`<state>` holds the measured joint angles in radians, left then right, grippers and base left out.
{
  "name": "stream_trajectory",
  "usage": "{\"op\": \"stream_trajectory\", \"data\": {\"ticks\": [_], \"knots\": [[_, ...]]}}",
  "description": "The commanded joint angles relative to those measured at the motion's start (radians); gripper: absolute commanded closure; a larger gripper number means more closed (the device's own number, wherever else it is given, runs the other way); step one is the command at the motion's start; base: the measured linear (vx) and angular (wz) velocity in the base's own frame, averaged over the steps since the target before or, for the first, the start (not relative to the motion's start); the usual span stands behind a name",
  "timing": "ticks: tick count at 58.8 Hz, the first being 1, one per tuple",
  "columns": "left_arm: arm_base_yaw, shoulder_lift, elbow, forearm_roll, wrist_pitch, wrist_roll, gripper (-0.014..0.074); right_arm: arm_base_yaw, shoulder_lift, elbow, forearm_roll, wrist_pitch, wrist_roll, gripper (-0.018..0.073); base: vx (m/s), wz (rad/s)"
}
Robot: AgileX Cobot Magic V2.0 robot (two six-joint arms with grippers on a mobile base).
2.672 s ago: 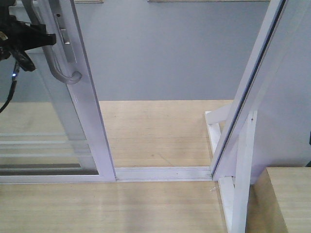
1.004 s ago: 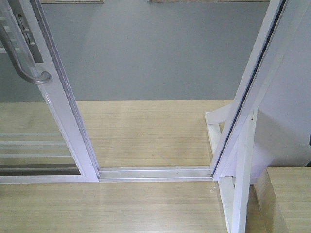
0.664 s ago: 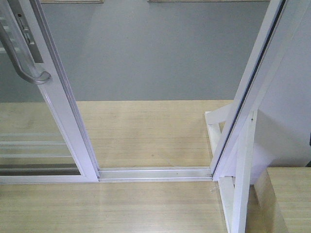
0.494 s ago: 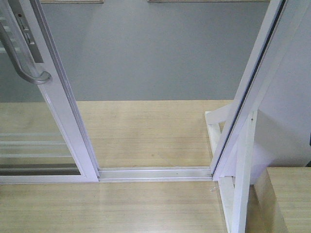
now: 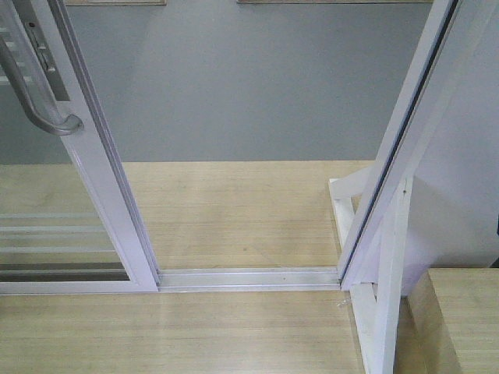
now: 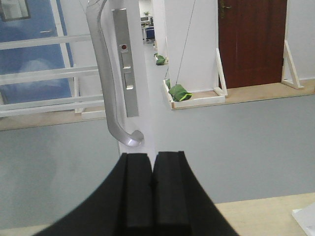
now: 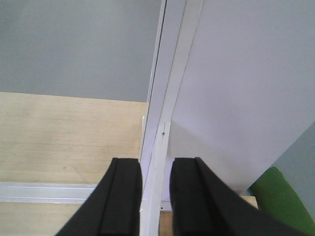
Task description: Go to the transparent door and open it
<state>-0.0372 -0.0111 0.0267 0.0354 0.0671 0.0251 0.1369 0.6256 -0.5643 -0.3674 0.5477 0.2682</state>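
Stood slid to the left of the front view: the transparent door (image 5: 93,167), its handle (image 5: 35,93) cut off at the left edge. Left a bare track (image 5: 249,278) and a wide gap to the white post (image 5: 390,171) on the right, with wooden floor (image 5: 234,210) and grey wall (image 5: 257,78) beyond. Showed the left pincer (image 6: 152,189) pressed closed, holding nothing, just below the handle (image 6: 110,88). Kept the right pincer (image 7: 155,196) narrowly parted astride the post (image 7: 170,98), contact unclear. No containers seen.
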Motion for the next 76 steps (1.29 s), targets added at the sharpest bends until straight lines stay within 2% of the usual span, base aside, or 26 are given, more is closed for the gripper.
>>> {"op": "stream_trajectory", "data": {"ticks": [1, 12, 17, 22, 29, 31, 38, 56, 76], "knots": [[-0.005, -0.003, 0.031, -0.001, -0.074, -0.009, 0.0603, -0.044, -0.045, -0.007, 0.061, -0.125, -0.091, 0.0357, 0.00, 0.00], [-0.005, -0.003, 0.031, -0.001, -0.074, -0.009, 0.0603, -0.187, -0.238, 0.228, 0.389, -0.480, -0.443, 0.0573, 0.00, 0.00], [-0.005, -0.003, 0.031, -0.001, -0.074, -0.009, 0.0602, -0.197, -0.357, 0.366, 0.440, -0.641, -0.514, 0.0571, 0.00, 0.00], [-0.005, -0.003, 0.031, -0.001, -0.074, -0.009, 0.0602, -0.194, -0.466, 0.471, 0.441, -0.702, -0.511, 0.0569, 0.00, 0.00], [-0.005, -0.003, 0.031, -0.001, -0.074, -0.009, 0.0602, -0.194, -0.630, 0.601, 0.441, -0.696, -0.461, 0.0567, 0.00, 0.00], [-0.005, -0.003, 0.031, -0.001, -0.074, -0.009, 0.0602, -0.195, -0.663, 0.611, 0.440, -0.652, -0.445, 0.0567, 0.00, 0.00], [-0.005, -0.003, 0.031, -0.001, -0.074, -0.009, 0.0602, -0.191, -0.654, 0.609, 0.407, -0.538, -0.428, 0.0567, 0.00, 0.00], [-0.005, -0.003, 0.031, -0.001, -0.073, -0.009, 0.0602, -0.192, -0.651, 0.608, 0.407, -0.479, -0.425, 0.0567, 0.00, 0.00], [-0.005, -0.003, 0.031, -0.001, -0.073, -0.009, 0.0602, -0.192, -0.651, 0.608, 0.408, -0.477, -0.425, 0.0567, 0.00, 0.00]]}}
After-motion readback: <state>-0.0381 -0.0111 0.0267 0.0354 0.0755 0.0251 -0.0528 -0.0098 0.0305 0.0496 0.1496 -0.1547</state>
